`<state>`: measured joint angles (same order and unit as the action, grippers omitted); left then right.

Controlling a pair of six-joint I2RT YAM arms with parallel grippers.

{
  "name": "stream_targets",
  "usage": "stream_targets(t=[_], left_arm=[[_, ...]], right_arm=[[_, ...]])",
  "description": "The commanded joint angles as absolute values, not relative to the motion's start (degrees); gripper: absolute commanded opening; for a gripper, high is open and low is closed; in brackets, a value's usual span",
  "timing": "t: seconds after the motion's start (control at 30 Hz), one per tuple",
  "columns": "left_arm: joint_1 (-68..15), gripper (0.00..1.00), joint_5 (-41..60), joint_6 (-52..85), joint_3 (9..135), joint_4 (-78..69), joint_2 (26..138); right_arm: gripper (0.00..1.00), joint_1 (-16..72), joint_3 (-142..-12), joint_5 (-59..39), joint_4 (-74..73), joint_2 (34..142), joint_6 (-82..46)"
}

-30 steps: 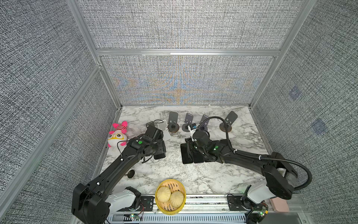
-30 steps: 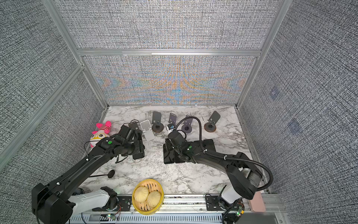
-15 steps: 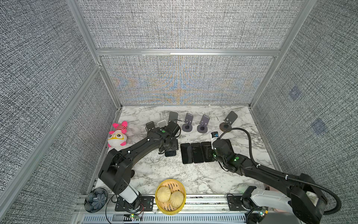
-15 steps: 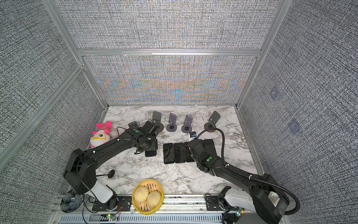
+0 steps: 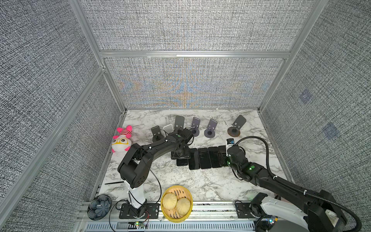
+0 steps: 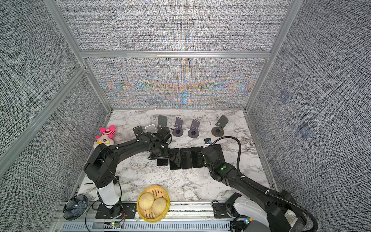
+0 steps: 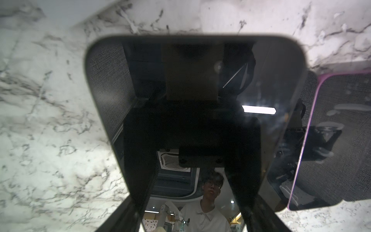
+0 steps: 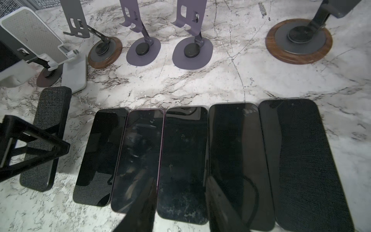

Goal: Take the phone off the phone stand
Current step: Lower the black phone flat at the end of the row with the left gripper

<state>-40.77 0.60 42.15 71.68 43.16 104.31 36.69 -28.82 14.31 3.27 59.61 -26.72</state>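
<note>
Left wrist view: a black phone [image 7: 190, 70] is gripped by the left tool [image 7: 192, 202]. The right tool [image 8: 181, 180] is seen open.

Bare marble strip [image 8: 200, 84] separates stands [image 8: 190, 52] from phones [image 8: 182, 160]

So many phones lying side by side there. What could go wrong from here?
1. The left gripper grips a phone close beside the row; shifting sideways could knock or scrape the nearest one.
2. The right gripper, open, hangs just over that row; a dip might scratch a screen.
3. The left arm passes close by the empty stands; pulling back carelessly could tip one.
</note>
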Motion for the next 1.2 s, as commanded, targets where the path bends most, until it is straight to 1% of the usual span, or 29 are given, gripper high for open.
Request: stream_targets(t=[0.0,0.27,0.47,0.63,0.97,1.17], left_arm=[[-40.69,0.06,2.18,43.4,71.1,41.72,104.76],[-40.7,0.09,2.98,45.55,69.4,41.78,105.19],[-40.69,0.16,3.85,46.14,68.38,40.54,105.73],[-40.69,0.27,4.54,46.6,68.21,40.04,106.15],[-40.69,0.32,6.46,46.66,67.94,38.32,106.96],[-40.79,0.4,6.14,46.23,67.85,38.6,107.14]], right_arm=[[0.42,36.17,-28.4,14.21,3.65,58.76,-26.45],[0.42,35.51,-27.78,14.28,3.87,57.87,-26.46],[0.42,35.42,-27.69,14.22,3.78,58.02,-26.72],[0.42,35.42,-27.57,14.41,3.8,57.92,-26.72],[0.42,35.42,-27.33,14.63,3.61,58.27,-26.55],[0.42,35.43,-27.22,14.55,3.65,58.38,-26.56]])
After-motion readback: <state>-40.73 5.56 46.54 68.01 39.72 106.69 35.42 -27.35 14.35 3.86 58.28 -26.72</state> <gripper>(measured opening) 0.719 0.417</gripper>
